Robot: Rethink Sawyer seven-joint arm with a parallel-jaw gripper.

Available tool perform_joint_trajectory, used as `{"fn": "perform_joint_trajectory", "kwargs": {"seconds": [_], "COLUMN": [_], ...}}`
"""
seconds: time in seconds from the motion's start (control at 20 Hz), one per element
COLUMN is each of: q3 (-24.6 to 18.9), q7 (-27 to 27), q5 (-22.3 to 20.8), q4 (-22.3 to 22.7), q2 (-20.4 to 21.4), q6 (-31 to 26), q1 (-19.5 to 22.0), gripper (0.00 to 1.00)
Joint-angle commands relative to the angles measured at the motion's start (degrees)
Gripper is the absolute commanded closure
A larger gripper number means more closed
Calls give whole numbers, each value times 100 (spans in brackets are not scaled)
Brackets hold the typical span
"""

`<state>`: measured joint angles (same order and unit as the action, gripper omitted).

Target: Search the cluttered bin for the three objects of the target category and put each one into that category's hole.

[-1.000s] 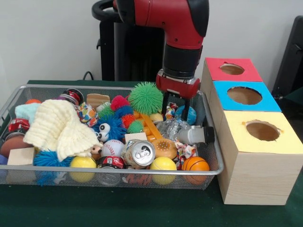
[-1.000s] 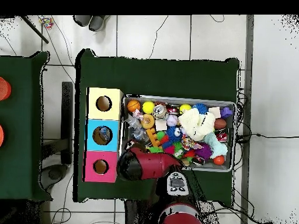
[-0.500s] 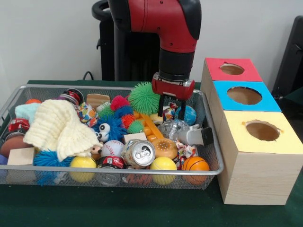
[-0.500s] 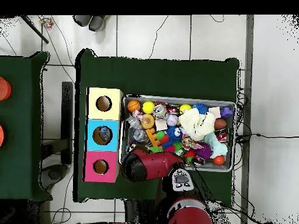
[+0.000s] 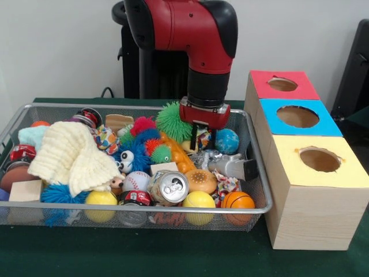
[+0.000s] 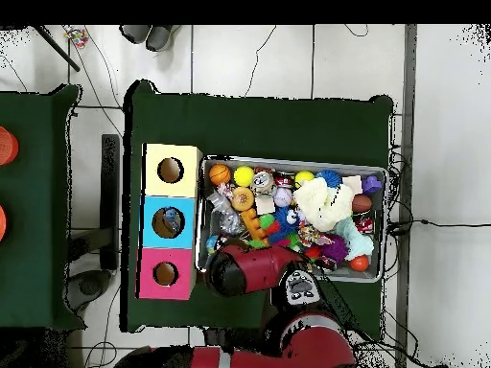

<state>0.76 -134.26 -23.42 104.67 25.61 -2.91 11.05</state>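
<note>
The wire mesh bin (image 5: 144, 208) is full of toys and also shows in the overhead view (image 6: 292, 161). A crumpled clear plastic bottle (image 5: 209, 157) lies on its side at the bin's right end, next to a grey piece (image 5: 233, 167); it shows as a clear patch in the overhead view (image 6: 227, 222). My gripper (image 5: 202, 135) hangs just behind and left of that bottle, between the green spiky ball (image 5: 172, 120) and the blue globe ball (image 5: 226, 140). It looks open and holds nothing. In the overhead view the arm (image 6: 245, 271) hides it. The red-topped hole (image 5: 282, 84) is at the far right, and it shows in the overhead view (image 6: 165, 274).
The blue-topped hole (image 5: 297, 116) and yellow-topped hole (image 5: 319, 159) sit in the same row of boxes. A silver can (image 5: 169, 186), a yellow knitted cloth (image 5: 72, 156), an orange basketball (image 5: 237, 200) and several balls crowd the bin.
The arm has moved left in the front view, away from the boxes. The gripper has come lower among the toys by the green spiky ball.
</note>
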Motion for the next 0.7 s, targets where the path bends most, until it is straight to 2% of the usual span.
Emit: {"fn": "perform_joint_trajectory", "kwargs": {"seconds": [0.05,0.2,0.7], "q3": [-287,-87,-225], "q7": [212,-218,-164], "q5": [-420,-239,-322], "q4": [-916,-955,-779], "q2": [-303,-385,-278], "q6": [159,548,549], "q1": [123,14,130], "gripper": [100,100,100]}}
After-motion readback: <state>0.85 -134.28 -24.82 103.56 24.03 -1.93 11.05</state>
